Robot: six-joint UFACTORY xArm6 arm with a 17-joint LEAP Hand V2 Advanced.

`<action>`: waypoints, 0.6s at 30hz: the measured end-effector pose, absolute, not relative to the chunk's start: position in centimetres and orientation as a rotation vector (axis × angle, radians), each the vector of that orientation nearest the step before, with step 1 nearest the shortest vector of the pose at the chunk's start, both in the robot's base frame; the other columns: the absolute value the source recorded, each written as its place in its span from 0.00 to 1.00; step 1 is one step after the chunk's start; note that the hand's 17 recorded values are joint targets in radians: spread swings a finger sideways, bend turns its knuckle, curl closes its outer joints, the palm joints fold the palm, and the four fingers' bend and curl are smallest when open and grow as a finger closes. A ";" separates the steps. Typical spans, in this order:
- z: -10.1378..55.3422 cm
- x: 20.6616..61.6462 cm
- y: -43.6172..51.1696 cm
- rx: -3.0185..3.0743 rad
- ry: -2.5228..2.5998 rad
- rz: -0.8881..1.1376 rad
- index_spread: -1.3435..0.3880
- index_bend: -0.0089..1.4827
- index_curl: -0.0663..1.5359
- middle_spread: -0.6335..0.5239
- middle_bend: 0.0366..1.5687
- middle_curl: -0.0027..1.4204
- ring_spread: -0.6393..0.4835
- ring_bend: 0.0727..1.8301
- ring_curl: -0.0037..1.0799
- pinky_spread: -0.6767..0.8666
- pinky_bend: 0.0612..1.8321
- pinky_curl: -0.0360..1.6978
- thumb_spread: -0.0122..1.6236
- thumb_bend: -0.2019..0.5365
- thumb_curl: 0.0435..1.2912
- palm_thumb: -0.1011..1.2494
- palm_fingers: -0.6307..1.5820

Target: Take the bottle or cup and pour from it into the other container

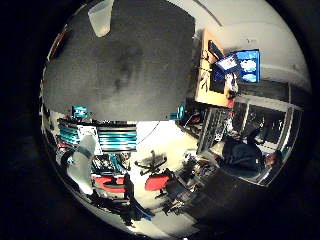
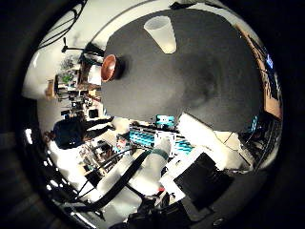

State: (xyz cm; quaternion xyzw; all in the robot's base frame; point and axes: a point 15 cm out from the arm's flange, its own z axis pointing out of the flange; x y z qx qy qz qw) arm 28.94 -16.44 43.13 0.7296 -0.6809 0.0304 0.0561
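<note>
Two views look out from the palm of the robot's right hand (image 2: 190,176), high above a rectangular table with a dark grey top (image 2: 205,71). On that top stands a translucent white plastic cup (image 2: 162,33), upright on the table, its wide mouth open — we cannot tell whether it holds anything. Well apart from it, at the table's edge, sits a reddish-brown bowl (image 2: 109,67), its hollow facing up. Both rest on the table; neither touches the other, and nothing of the hand is near them.

White and black parts of the hand and arm reach in from the edge of the thumb-side view, but we cannot tell from either view whether the fingers are straight or curled — no fingertip shows clearly. Nothing is held in front of the palm.

Beyond the table's rim we see a pale floor (image 1: 165,145), a teal-and-white ribbed machine frame (image 1: 112,137) just beside the table, red office chairs (image 1: 157,181) further off, and lit blue monitor screens (image 1: 240,65) by a wooden desk.
</note>
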 end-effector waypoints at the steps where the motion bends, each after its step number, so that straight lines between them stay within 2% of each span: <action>1: 43.1 28.9 -16.5 2.211 -2.068 0.092 0.57 0.13 0.27 0.55 0.11 0.24 0.74 0.06 0.13 0.71 0.08 0.20 0.67 0.25 0.24 0.65 0.38; 12: 43.0 29.2 -16.6 2.214 -2.067 0.095 0.56 0.13 0.27 0.55 0.11 0.24 0.74 0.06 0.14 0.71 0.08 0.20 0.67 0.25 0.25 0.65 0.38; 18: 43.2 31.5 -17.5 2.236 -2.085 0.200 0.56 0.11 0.24 0.53 0.12 0.24 0.72 0.07 0.17 0.71 0.09 0.20 0.67 0.25 0.24 0.65 0.40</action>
